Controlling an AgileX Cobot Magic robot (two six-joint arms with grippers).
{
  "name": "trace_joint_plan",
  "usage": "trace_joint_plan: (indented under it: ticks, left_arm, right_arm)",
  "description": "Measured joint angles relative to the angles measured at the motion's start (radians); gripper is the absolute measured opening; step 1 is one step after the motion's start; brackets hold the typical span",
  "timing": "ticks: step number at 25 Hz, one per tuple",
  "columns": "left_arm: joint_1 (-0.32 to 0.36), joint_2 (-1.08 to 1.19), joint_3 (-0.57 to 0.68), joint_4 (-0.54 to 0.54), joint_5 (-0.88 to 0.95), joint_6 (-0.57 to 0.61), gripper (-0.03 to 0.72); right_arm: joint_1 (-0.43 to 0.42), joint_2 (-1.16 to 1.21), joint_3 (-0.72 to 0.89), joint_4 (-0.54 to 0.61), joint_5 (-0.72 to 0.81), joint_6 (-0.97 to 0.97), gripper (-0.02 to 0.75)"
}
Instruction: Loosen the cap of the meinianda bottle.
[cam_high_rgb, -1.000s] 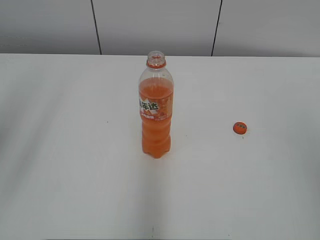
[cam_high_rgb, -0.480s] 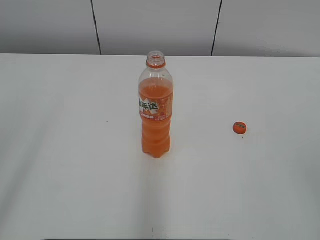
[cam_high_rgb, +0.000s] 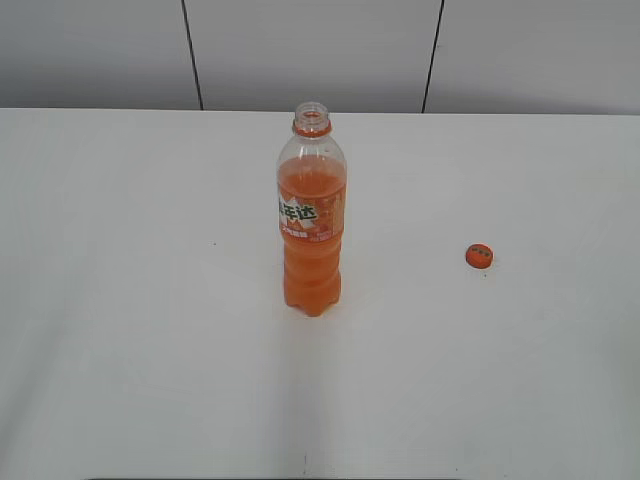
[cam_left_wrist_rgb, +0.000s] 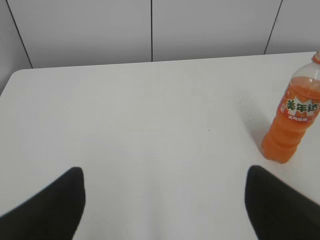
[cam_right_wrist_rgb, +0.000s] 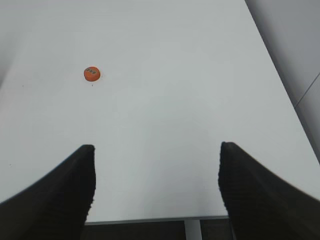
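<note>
Nearest the wrist cams: both grippers w/ jaws spread wide, nothing between them. Left gripper (cam_left_wrist_rgb: 165, 200) shows as two dark fingers at the bottom corners of its view, above bare table (cam_left_wrist_rgb: 150, 130), holding nothing. Right gripper (cam_right_wrist_rgb: 157, 192) same story: two dark fingers at the frame bottom, wide apart, over the near table edge w/ the tabletop (cam_right_wrist_rgb: 165, 100) stretching ahead. Neither gripper or arm appears in the exterior view. Next out, mid-table: the meinianda bottle (cam_high_rgb: 312, 225) stands upright, neck open, no cap on it, only the orange ring left below the threads; orange drink fills it to roughly the shoulder, label w/ white characters faces the camera. In the left wrist view the bottle (cam_left_wrist_rgb: 292, 120) sits at the right edge, well apart from the left fingers, top cut off by the frame. The cap (cam_high_rgb: 480, 256) lies flat on the table, well to the right of the bottle, not touching it, top side up w/ a small dark mark on it. In the right wrist view the cap (cam_right_wrist_rgb: 92, 73) is ahead and left of the fingers, well apart. Farthest back: grey wall panels (cam_high_rgb: 310, 50) w/ dark vertical seams behind the table's far edge.
</note>
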Motion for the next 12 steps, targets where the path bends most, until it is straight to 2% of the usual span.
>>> trace_joint_plan:
  ticks: [5,12]
  left_arm:
    - [0.000,-0.085,0.056,0.019,0.062,0.000,0.587]
    - [0.000,-0.087,0.094,0.026,0.087,0.000,0.526]
  right_arm:
    - [0.000,-0.014,0.000,0.003,0.000,0.000,0.577]
    - [0.000,-0.014,0.000,0.003,0.001,0.000,0.577]
